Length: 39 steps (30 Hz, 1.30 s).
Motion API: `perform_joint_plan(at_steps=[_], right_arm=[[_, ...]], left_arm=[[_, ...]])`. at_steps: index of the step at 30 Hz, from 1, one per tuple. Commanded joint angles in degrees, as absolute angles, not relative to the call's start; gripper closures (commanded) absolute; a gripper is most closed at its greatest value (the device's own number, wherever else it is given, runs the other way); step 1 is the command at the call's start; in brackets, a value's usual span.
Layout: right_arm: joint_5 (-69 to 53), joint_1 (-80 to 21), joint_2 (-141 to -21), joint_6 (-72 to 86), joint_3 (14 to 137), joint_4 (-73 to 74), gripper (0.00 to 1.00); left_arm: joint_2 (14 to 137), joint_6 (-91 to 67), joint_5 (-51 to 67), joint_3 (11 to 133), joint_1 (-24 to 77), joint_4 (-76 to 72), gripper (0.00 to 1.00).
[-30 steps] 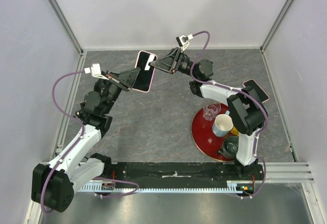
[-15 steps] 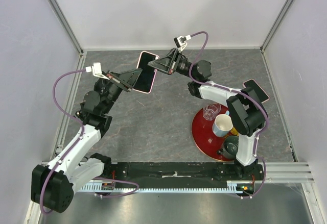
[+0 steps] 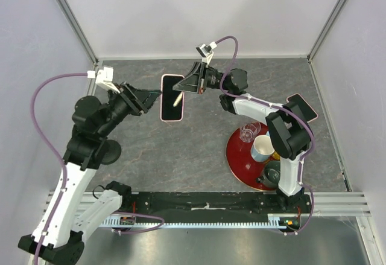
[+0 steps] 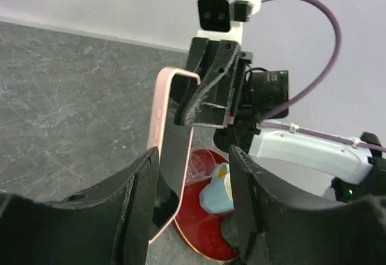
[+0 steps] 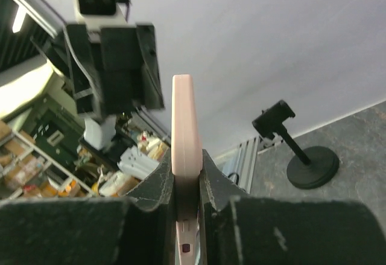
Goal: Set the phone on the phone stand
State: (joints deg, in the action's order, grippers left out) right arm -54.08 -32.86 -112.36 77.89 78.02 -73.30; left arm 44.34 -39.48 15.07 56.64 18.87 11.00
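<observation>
Two arms meet over the far middle of the table [image 3: 199,150].

Top view: the phone [image 3: 172,98], pink case with its dark screen toward the camera, is held off the surface between them. The right gripper [image 3: 186,87] is on its right edge. The left gripper [image 3: 154,98] sits just beside its left edge. A red tray [image 3: 236,156] at near right carries a glass [image 3: 248,132], a mug [image 3: 262,147] and a dark teapot [image 3: 272,173]. A second phone [image 3: 303,107] lies at the right side, partly behind the right arm.

Left wrist view: the left gripper [image 4: 194,156] is released, its fingers [image 4: 142,198] spread wide. The phone [image 4: 172,150] is close by one finger and clear of the other; contact cannot be told. The right gripper [image 4: 202,96] clamps the phone's far end.

Right wrist view: the right gripper [image 5: 186,169] is clenched on the phone [image 5: 183,126], both fingers [image 5: 161,177] pressed to its faces, pink edge toward the lens. The left gripper [image 5: 114,72] faces it from beyond, blurred. The stand [image 5: 300,149], black with a disc base and slanted stem, is on the table by a metal rail [image 5: 241,156], well apart from the phone.
</observation>
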Motion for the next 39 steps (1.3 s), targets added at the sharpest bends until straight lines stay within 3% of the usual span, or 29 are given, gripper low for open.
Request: perform_joint_plan(at_steps=[1,4,5,9,19,22,24,32,39], right_arm=[[-62.91,-32.87,-111.36,75.24,81.21,-91.23,1.0],[-68.19,-32.87,-110.48,74.88,80.16,-94.03,1.0],[-68.9,-32.87,-109.87,73.84,79.46,-94.3,1.0],[-72.32,-32.96,-106.97,72.95,77.43,-94.04,1.0],[-81.29,-33.4,-106.0,79.02,76.2,-100.63,1.0],[-82.44,-33.84,-105.38,78.58,75.59,-100.63,1.0],[-82.62,-33.92,-105.12,78.49,75.41,-100.63,1.0],[-83.85,-35.68,-104.06,78.4,75.41,-100.63,1.0],[-84.46,-36.65,-104.59,78.66,75.94,-100.63,1.0]], left_arm=[[46.22,-31.29,19.93,68.08,18.9,33.1,0.43],[51.75,-29.02,30.47,73.98,18.9,39.17,0.35],[53.16,-28.39,32.67,75.22,18.9,40.68,0.26],[58.61,-24.27,39.18,77.87,18.9,44.56,0.24],[64.77,-16.44,42.8,82.7,18.98,48.6,0.35],[65.74,-15.73,46.65,83.32,18.98,48.52,0.48],[66.18,-15.38,48.16,83.23,19.07,49.13,0.51],[68.2,-13.36,49.83,82.09,19.95,51.5,0.45],[68.47,-12.13,49.66,82.27,20.65,51.76,0.73]])
